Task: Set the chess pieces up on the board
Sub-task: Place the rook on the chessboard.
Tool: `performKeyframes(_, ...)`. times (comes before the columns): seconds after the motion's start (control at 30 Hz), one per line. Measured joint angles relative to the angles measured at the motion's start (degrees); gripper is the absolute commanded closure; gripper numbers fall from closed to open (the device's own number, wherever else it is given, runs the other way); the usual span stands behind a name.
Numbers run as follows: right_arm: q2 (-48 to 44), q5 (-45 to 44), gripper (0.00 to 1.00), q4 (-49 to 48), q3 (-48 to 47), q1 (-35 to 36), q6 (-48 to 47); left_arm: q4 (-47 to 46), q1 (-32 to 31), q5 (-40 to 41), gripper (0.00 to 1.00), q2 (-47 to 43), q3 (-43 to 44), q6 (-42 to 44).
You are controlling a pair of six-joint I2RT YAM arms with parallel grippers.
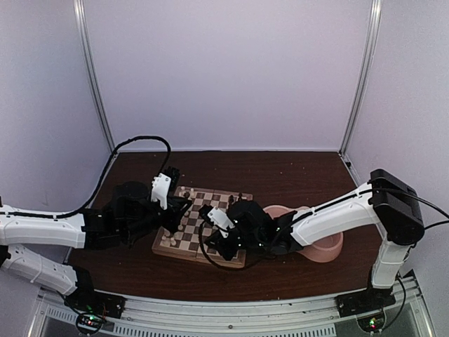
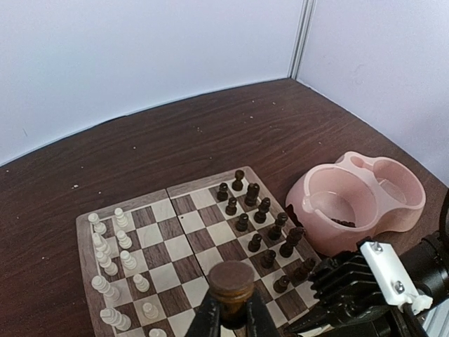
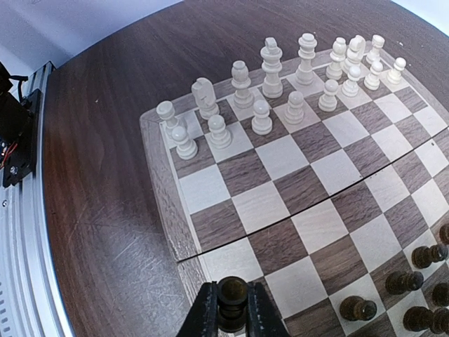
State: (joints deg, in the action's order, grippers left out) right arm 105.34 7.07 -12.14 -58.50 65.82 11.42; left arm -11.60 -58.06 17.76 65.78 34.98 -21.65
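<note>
The board (image 1: 188, 240) lies mid-table, with both grippers over it. In the left wrist view cream chess pieces (image 2: 112, 253) stand along the board's (image 2: 83, 247) left side and dark chess pieces (image 2: 261, 210) along its right. My left gripper (image 2: 232, 307) is shut on a dark brown piece (image 2: 232, 279) with a flat round top, held above the board's near middle. My right gripper (image 3: 232, 312) is shut on a small dark piece (image 3: 232, 293) just over the board's (image 3: 158, 175) near edge; cream pieces (image 3: 270, 84) stand in the far rows and dark ones (image 3: 358, 307) at lower right.
A pink double bowl (image 2: 365, 200) sits right of the board (image 1: 326, 247), with something dark in one compartment. The right arm's black gripper body (image 2: 351, 291) shows close beside my left gripper. Dark wooden tabletop (image 1: 280, 175) surrounds the board; white walls behind.
</note>
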Motion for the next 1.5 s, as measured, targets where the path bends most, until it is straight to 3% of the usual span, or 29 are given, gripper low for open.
performKeyframes(0.37,2.8,-5.1,0.98,4.1,-3.5,0.4,-1.2,0.2,0.0,-0.2,0.97,0.0,0.0,0.0)
performKeyframes(0.47,3.5,-6.5,0.9,5.4,-4.4,0.4,-1.2,0.2,0.0,-0.3,0.97,0.0,0.0,0.0)
performKeyframes(0.83,3.7,-8.2,0.74,6.5,-5.3,0.4,-1.6,0.2,0.0,-0.7,0.97,0.5,0.0,0.0)
performKeyframes(1.17,3.5,-8.6,0.73,6.7,-5.3,0.4,-2.1,0.6,0.0,-1.0,0.96,0.5,0.0,0.1)
performKeyframes(1.5,-9.8,-12.4,0.69,4.3,2.0,0.4,-2.2,2.9,0.0,-3.1,0.96,1.4,0.6,0.4)
